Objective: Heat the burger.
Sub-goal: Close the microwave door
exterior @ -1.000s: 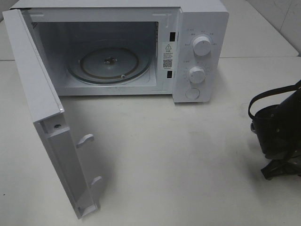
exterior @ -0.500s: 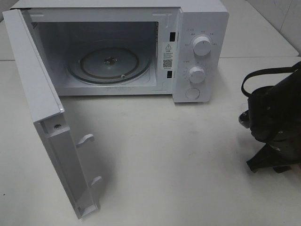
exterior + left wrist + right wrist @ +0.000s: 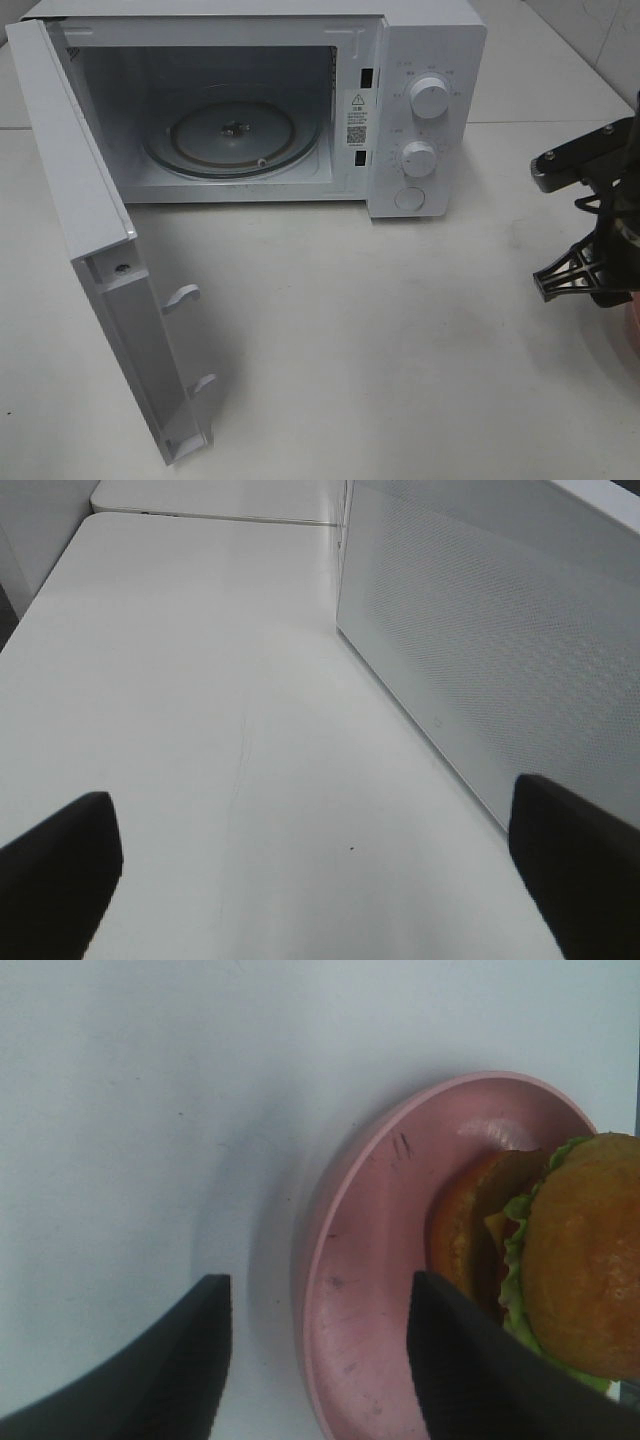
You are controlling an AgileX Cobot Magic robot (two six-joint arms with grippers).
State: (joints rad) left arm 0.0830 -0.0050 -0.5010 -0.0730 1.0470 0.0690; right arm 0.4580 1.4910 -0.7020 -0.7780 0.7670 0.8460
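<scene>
In the right wrist view the right gripper (image 3: 315, 1360) has its jaws parted, holding nothing, and the rim of a shallow pink plate (image 3: 345, 1290) lies in the gap between the two dark fingers (image 3: 165, 1370). One finger stands over the bare white desk (image 3: 150, 1110) outside the plate; the other stands over the plate's inside, just beside the burger (image 3: 560, 1260). That burger, round with glossy orange-brown buns, frilly green lettuce and a sliver of yellow cheese, rests on the far part of the plate from the rim between the jaws, tilted so that its lower bun and filling show. It is not between the jaws and neither finger visibly touches it.

From the high camera the right arm (image 3: 595, 230) shows only as black bracket parts at the right edge of the desk, well apart from the white microwave oven (image 3: 420, 110). A sliver of pink shows just below it at the frame's edge. The oven's door (image 3: 90, 260) stands swung wide, with the glass turntable (image 3: 232, 135) bare inside.

The left gripper (image 3: 320, 870) has its jaws spread wide and empty, its dark fingertips (image 3: 60, 870) over bare desk just beside the perforated grey face of the oven's open door.
</scene>
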